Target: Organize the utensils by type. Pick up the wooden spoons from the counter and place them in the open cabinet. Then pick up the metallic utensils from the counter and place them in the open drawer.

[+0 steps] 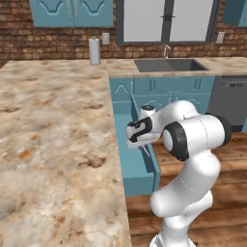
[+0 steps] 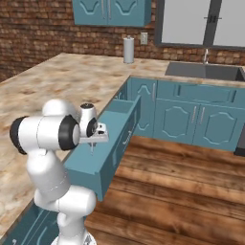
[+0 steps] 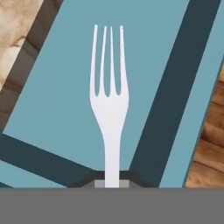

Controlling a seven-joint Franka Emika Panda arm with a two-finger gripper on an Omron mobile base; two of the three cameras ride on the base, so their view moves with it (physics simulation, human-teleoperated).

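My gripper [image 3: 112,181] is shut on the handle of a thin silver fork [image 3: 109,109], one of the metallic utensils. Its tines point away from the hand. Behind the fork lies the flat teal floor of the open drawer [image 3: 57,87]. From the left base, the gripper [image 1: 140,144] hangs over the pulled-out drawer [image 1: 140,181] beside the counter [image 1: 53,125]. From the right base, the gripper [image 2: 94,139] points down, the fork [image 2: 92,147] just below it and above the drawer [image 2: 117,139]. The wooden spoons and the open cabinet are out of view.
A grey sink [image 1: 169,65] sits in the back counter, with a steel canister [image 1: 94,50] to its left. Teal cabinet doors [image 2: 172,119] line the back, and a dark dishwasher [image 1: 231,101] stands at the right. Wooden floor [image 2: 182,191] lies beside the drawer.
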